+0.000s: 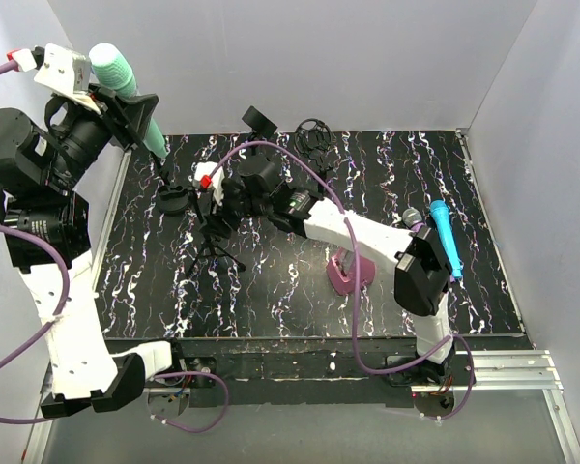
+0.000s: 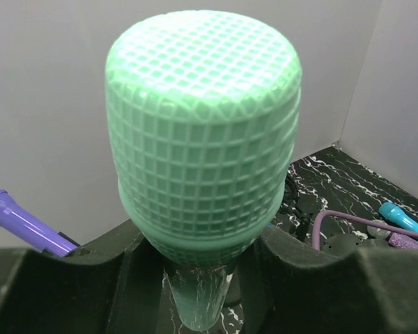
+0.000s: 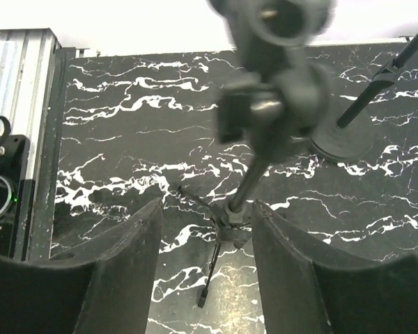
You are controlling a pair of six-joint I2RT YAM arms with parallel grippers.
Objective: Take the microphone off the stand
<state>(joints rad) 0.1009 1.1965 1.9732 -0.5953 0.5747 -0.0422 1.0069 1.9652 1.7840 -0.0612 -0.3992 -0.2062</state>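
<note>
high at the far left corner, clamped in the left gripper (image 1: 133, 108): the green microphone (image 1: 111, 66), tilted, mesh head uppermost and toward the wall, handle slanting down toward the table (image 1: 271, 300). in the left wrist view, black fingers (image 2: 70, 278) pressed in on either side of the handle just under the head, the head filling most of that picture. lower tip of the handle close above the thin pole of a round-base stand (image 1: 174, 200). touching or just apart, cannot tell from overhead.

stretched across from the right, the right gripper (image 3: 207, 223), down over a black tripod stand (image 1: 213, 246) just beside the round-base one. fingers (image 3: 125, 264) held moderately apart, the tripod's slim shaft passing between them, nearer the right-hand finger and not visibly pinched. at the top of that shaft, a clip close to the wrist camera (too blurred to make out any detail).

elsewhere on the black marbled table: a pink base (image 1: 351, 273) near the middle, a blue microphone (image 1: 445, 237) beside the right arm's elbow with a grey-headed microphone (image 1: 411, 217) just next to it, and a black ring-shaped mount (image 1: 314, 135) toward the back wall. at the left edge of the left wrist view, a purple microphone (image 2: 24, 226).
</note>
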